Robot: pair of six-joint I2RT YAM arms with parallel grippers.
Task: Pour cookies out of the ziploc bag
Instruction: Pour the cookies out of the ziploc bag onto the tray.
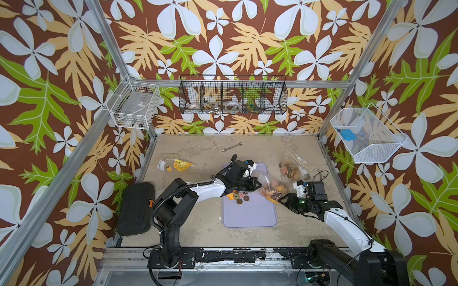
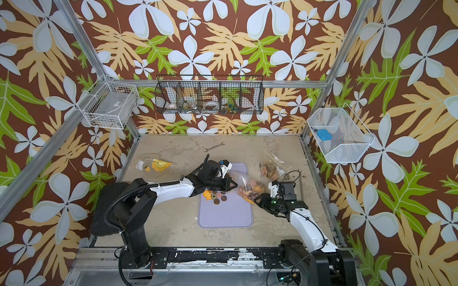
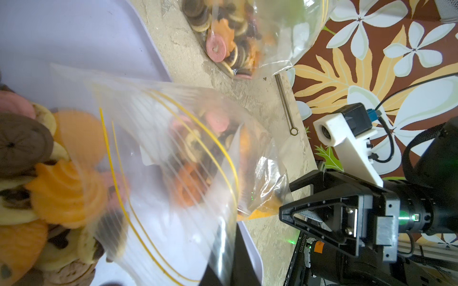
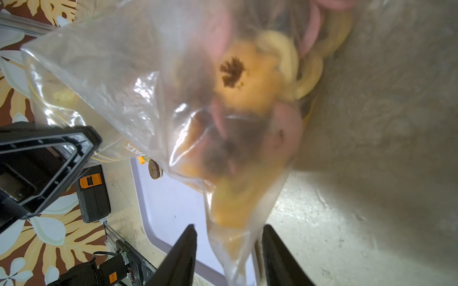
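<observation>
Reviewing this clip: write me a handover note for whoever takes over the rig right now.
Left claw: shut on the ziploc bag near its zip mouth, with the mouth over the lavender tray.
Right claw: open, jaws either side of the bag's bottom corner, not clamped.
Done: a heap of spilled cookies lies on the tray.
Left: the bagged cookies, the larger share. Lifting the bottom corner would probably tip them out.
A second cookie bag lies on the table beyond.

cookies (image 1: 239, 197) on tray (image 1: 249, 218) middle, near half bare
</observation>
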